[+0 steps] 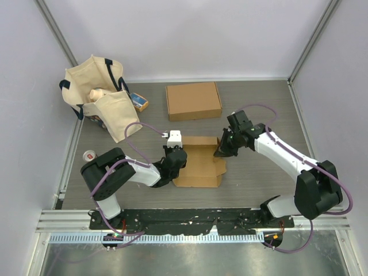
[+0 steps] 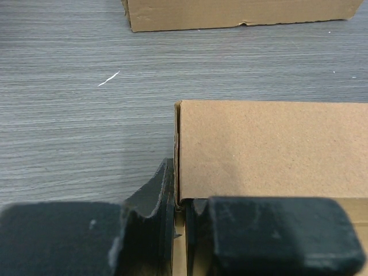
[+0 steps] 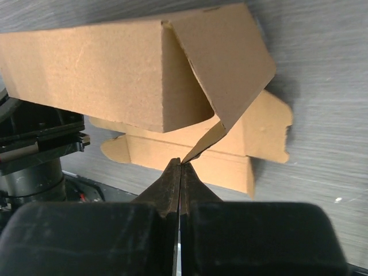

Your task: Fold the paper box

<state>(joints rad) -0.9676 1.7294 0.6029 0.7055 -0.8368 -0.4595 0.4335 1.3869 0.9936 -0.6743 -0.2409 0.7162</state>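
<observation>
The brown paper box [image 1: 198, 164] lies half folded at the table's middle, with its back wall raised and its front panel flat. My left gripper [image 1: 175, 156] is at its left end. In the left wrist view it [image 2: 179, 202] is shut on the box's upright left wall [image 2: 177, 172], beside the raised panel [image 2: 270, 149]. My right gripper [image 1: 221, 151] is at the box's right end. In the right wrist view its tips [image 3: 180, 164] are shut on the corner of the box's side flap [image 3: 230, 63], which is bent up off the table.
A second, closed cardboard box [image 1: 193, 100] lies behind the first and shows at the top of the left wrist view [image 2: 241, 14]. A cream tote bag [image 1: 98, 95] with items stands at the back left, with a small blue-and-orange packet [image 1: 138, 102] beside it.
</observation>
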